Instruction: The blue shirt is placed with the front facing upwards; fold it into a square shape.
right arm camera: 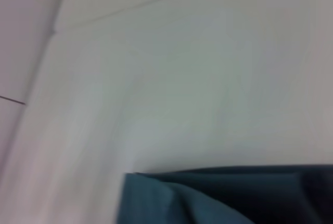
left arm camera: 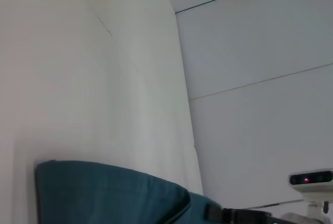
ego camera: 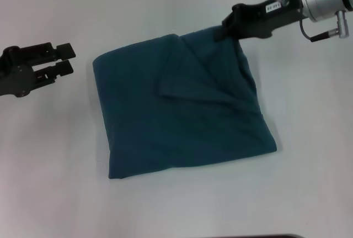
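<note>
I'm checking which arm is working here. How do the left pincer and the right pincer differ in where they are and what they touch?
The left pincer hangs over the bare table, apart from the blue shirt; the right pincer is at the shirt's far right corner. The left pincer's fingers stand parted with nothing between them; the right pincer's tips meet the cloth. Both are black.

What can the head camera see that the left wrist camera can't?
Only the head view shows the whole folded blue shirt, the left gripper hanging off to its left, and the right gripper at its far right corner. Only the left wrist view shows wall panels with seams and a pale device with a red light. Both show the shirt on the white table.
</note>
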### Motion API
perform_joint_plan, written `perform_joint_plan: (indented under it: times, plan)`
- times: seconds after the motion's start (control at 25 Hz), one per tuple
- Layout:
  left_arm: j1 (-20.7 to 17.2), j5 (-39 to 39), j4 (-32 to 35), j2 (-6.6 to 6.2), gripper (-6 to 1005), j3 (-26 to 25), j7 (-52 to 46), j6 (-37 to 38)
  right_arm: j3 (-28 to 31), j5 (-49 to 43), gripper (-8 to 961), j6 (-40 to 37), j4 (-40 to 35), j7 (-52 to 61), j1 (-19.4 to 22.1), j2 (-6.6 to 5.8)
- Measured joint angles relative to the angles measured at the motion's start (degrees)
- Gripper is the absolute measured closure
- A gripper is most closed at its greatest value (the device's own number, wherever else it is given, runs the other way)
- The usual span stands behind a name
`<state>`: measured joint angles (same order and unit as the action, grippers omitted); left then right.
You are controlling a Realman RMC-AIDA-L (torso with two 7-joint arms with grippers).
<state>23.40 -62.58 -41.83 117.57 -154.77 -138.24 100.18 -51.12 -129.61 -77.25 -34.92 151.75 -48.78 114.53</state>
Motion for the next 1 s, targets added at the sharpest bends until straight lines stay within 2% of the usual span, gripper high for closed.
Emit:
perform_joint_plan:
  times: [0.28,0.52,0.72,0.92,1.0]
  plan:
    - [0.0,0.0,1.1,-0.05,490,0.0,0.1,0.0,-0.4,-4.3,904,3.9,1.2,-0.1,-0.9,-0.48]
    - [-0.1,0.0,1.3,-0.13,491,0.0,0.2,-0.1,-0.1,-4.3,694,7.2,0.7,-0.8,-0.4,-2.94]
    - [-0.1,0.0,1.3,-0.23,490,-0.5,0.2,-0.1,0.4,-3.6,457,6.0,0.3,-1.5,0.3,-4.62]
    - [-0.1,0.0,1.1,-0.44,490,-2.2,0.2,-0.2,1.2,-0.4,332,-1.2,0.5,-3.1,0.6,-4.04]
    - [-0.3,0.0,1.0,-0.60,490,-3.1,0.0,-0.2,1.3,1.2,334,-4.1,0.7,-3.5,0.6,-3.61]
